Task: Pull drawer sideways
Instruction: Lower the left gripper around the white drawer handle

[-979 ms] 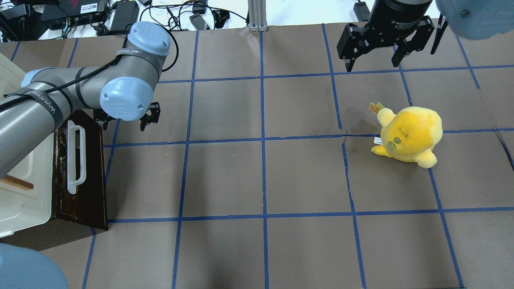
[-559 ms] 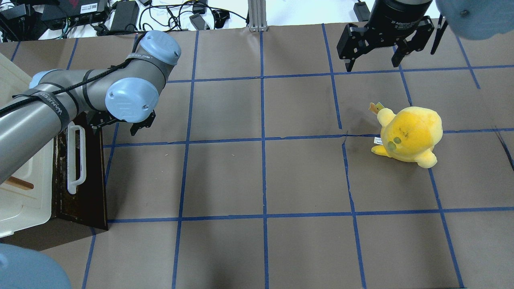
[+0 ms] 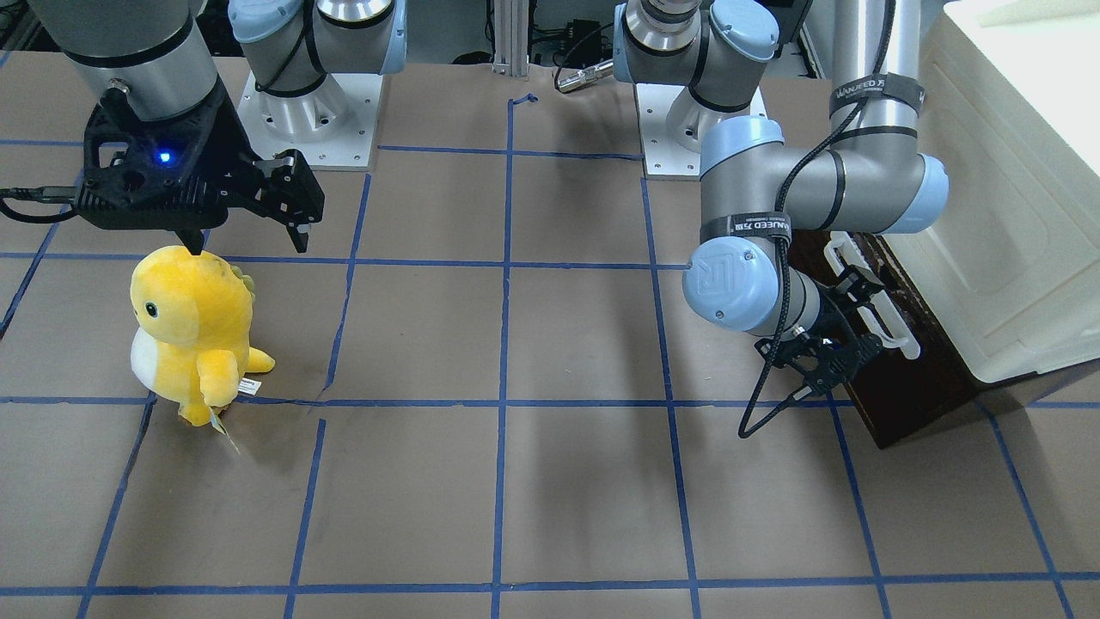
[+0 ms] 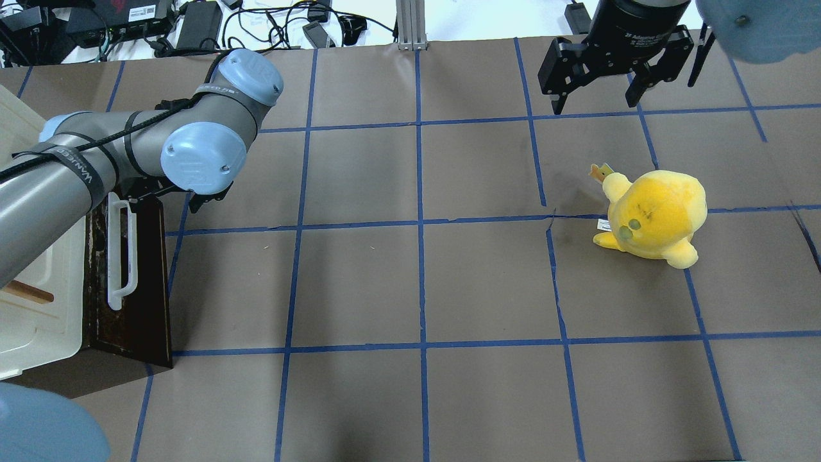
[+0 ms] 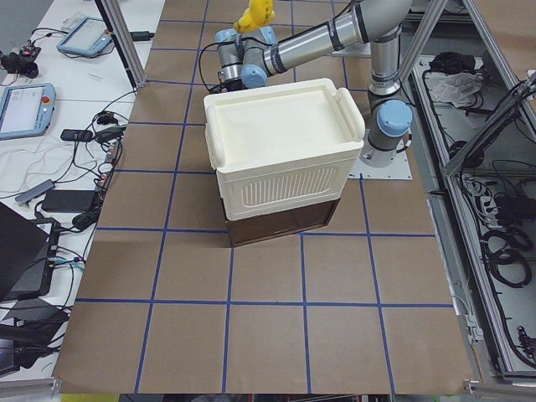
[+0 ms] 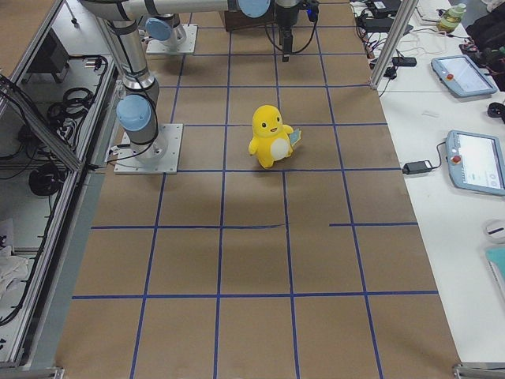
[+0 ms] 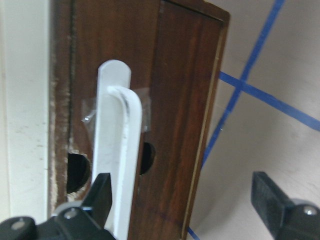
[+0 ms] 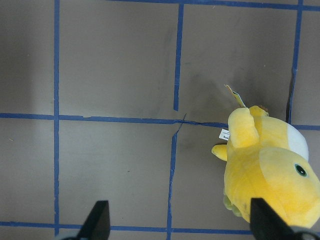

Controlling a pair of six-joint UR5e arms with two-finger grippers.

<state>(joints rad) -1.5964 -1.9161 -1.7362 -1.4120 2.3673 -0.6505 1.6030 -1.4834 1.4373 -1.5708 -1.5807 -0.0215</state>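
At drawer (image 7: 175, 125) handle (image 7: 117, 145), left wrist view shows left end effector (image 7: 182, 192) spread wide; overhead mostly hides it

This is a robotics lab. Two industrial arms (image 3: 816, 180) are bolted on metal plates (image 3: 344, 129) to a surface (image 4: 359, 282) papered brown and gridded with blue tape (image 4: 420, 224). Teach pendants (image 6: 464, 76) lie on a white bench (image 6: 442, 118) alongside. Cables (image 4: 269, 19), power bricks (image 4: 200, 24) and aluminium framing (image 4: 410, 25) edge it.
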